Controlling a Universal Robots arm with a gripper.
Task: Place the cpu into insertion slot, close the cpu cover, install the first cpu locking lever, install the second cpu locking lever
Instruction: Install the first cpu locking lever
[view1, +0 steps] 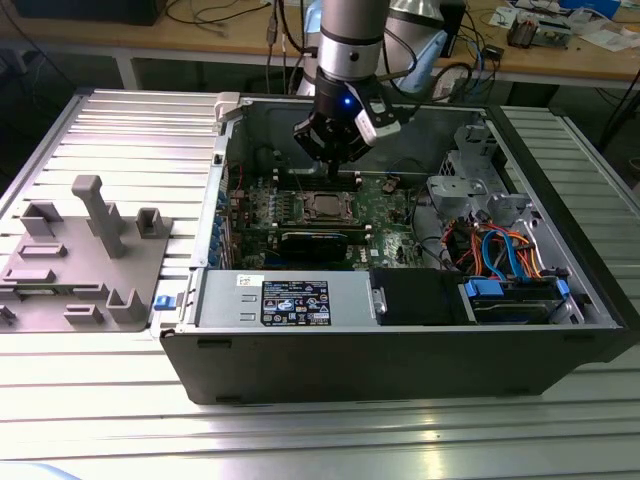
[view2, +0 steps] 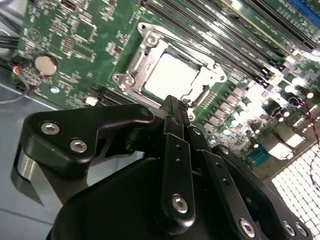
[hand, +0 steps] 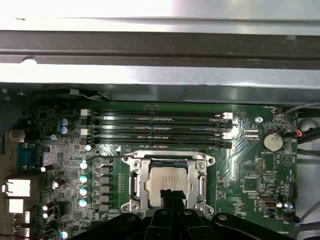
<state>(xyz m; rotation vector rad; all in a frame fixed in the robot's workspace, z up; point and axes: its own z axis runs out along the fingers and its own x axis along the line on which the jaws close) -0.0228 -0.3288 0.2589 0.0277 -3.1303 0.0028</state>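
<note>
Exterior view: arm comes down from the top into an open black pc case (view1: 400, 350) on a ribbed metal table (view1: 120, 130); gripper (view1: 338, 170) hangs just above the green motherboard (view1: 385, 205), near the rear side of the socket. Cpu (view1: 325, 206) w/ silver top sits in the insertion slot (view1: 305, 207), roughly mid-board. Grey plastic fixture (view1: 85, 260) lies on the table at the exterior view's left, close beside the case. Blue and orange cables (view1: 500, 250) bunch at the exterior view's right inside the case. First wrist view: cpu (hand: 167, 186) lies flat in the insertion slot (hand: 134, 187), cpu cover (hand: 170, 162) is down around it as a silver frame, chip showing thru the window. Black fingertips (hand: 172, 196) look pressed together, nothing between them, tip over the near edge of the cpu; contact can't be told. Four long memory slots (hand: 155, 127) run beside the socket; coin battery (hand: 272, 141) off to one side. Second wrist view: gripper (view2: 176, 107) closed, at the socket rim beside the cpu (view2: 170, 75); coin battery (view2: 45, 64) also visible.
</note>
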